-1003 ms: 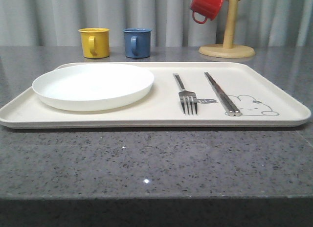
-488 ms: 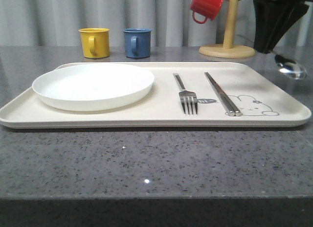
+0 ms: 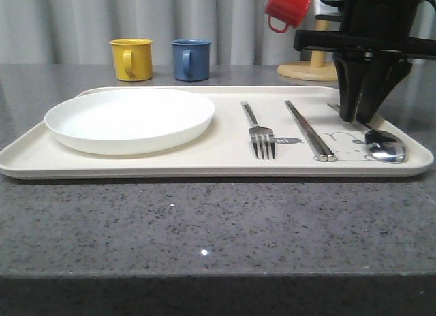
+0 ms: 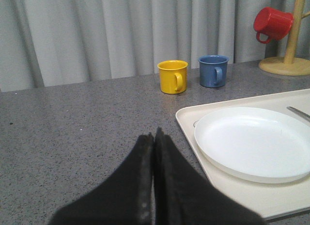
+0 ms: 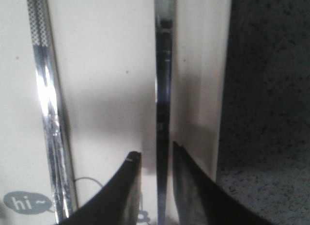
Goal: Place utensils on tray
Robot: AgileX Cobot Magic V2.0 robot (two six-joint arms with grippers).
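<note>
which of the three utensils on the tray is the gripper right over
The spoon, at the tray's right end on the rabbit drawing. The right gripper straddles its handle; the fork and chopsticks lie apart to its left.

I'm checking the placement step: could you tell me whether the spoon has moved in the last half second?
Yes. The spoon has come down and leftward from beyond the tray's right edge onto its right end, right of the chopsticks.

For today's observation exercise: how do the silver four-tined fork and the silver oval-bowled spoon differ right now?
The silver four-tined fork lies free mid-tray; the silver oval-bowled spoon lies near the tray's right edge, its handle between the right gripper's fingers. The fork ends in tines, the spoon in a bowl. Both are on the cream rectangular tray.
</note>
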